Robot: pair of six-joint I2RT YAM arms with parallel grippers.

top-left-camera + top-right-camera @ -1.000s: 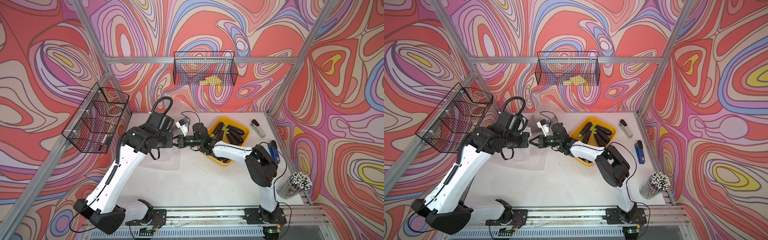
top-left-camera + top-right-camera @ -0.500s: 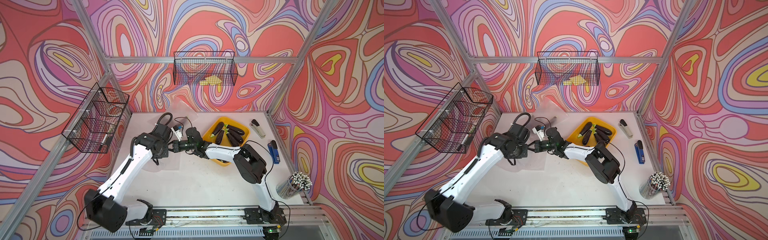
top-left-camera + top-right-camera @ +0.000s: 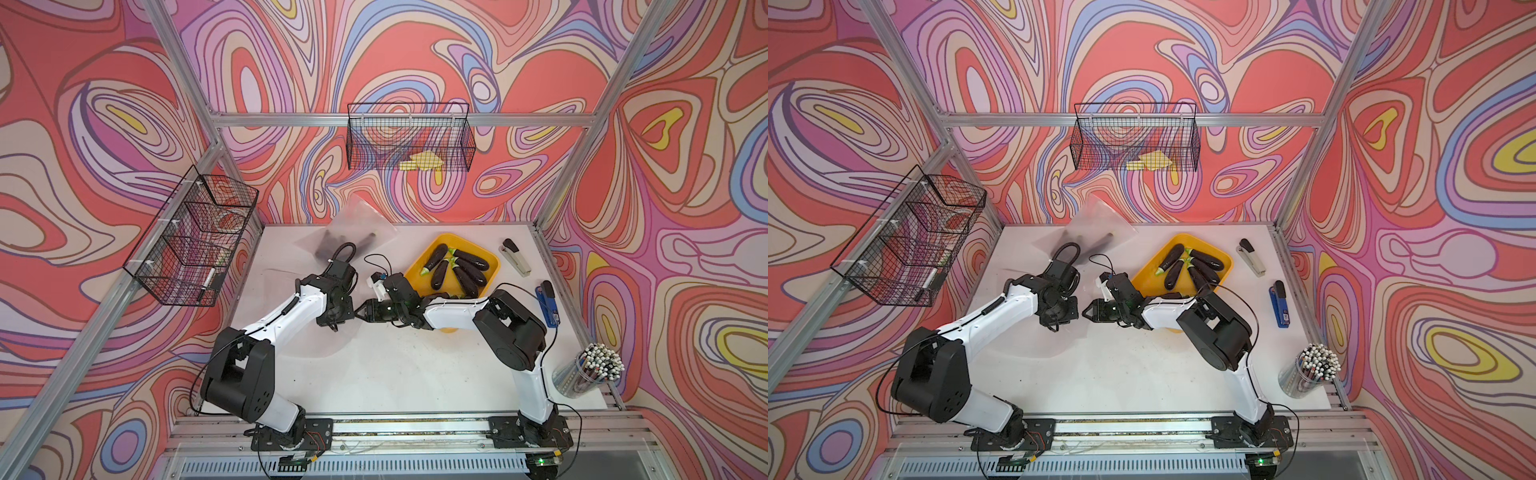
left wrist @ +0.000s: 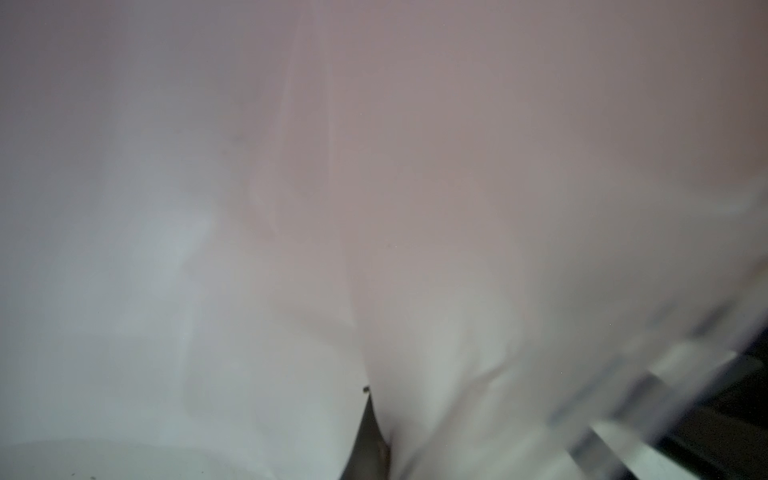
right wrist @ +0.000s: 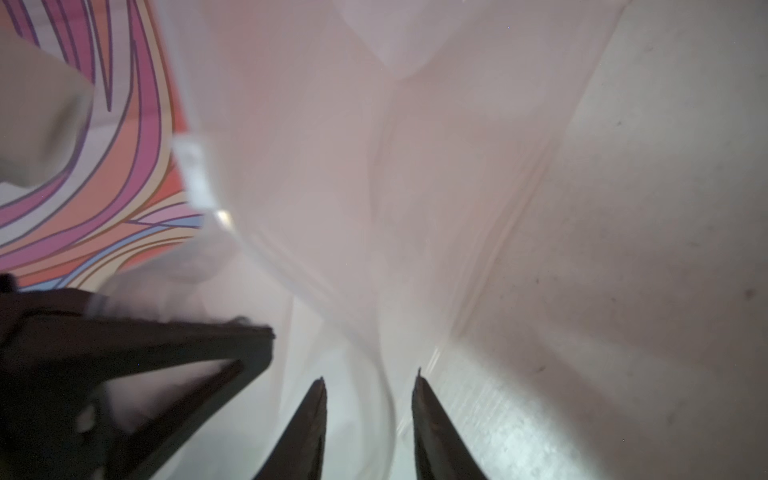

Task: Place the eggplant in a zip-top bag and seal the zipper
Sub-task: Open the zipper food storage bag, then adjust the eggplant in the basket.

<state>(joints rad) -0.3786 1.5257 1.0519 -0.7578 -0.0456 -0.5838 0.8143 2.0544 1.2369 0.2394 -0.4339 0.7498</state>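
Note:
A clear zip-top bag [image 3: 329, 338] lies crumpled on the white table between the two arms, and its film fills the left wrist view [image 4: 415, 208]. My left gripper [image 3: 353, 317] is shut, with the film folded around its tip [image 4: 368, 436]. My right gripper [image 3: 361, 312] faces it tip to tip. Its jaws stand apart, with a loose edge of the bag [image 5: 376, 291] between them, not pinched [image 5: 370, 376]. Several dark eggplants [image 3: 440, 272] lie in a yellow tray [image 3: 491, 261] behind the right arm. I see no eggplant in the bag between the grippers.
Another clear bag [image 3: 353, 232] with dark shapes inside leans at the back wall. At the right lie a grey stapler [image 3: 515, 257] and a blue stapler [image 3: 548, 303]. A cup of pencils [image 3: 590, 372] stands at the front right. Wire baskets hang on the left wall [image 3: 195, 237] and back wall [image 3: 409, 137].
Both arms have come down and forward from a raised position to the table. The right jaws have opened and let go of the bag's edge. The left stays shut.

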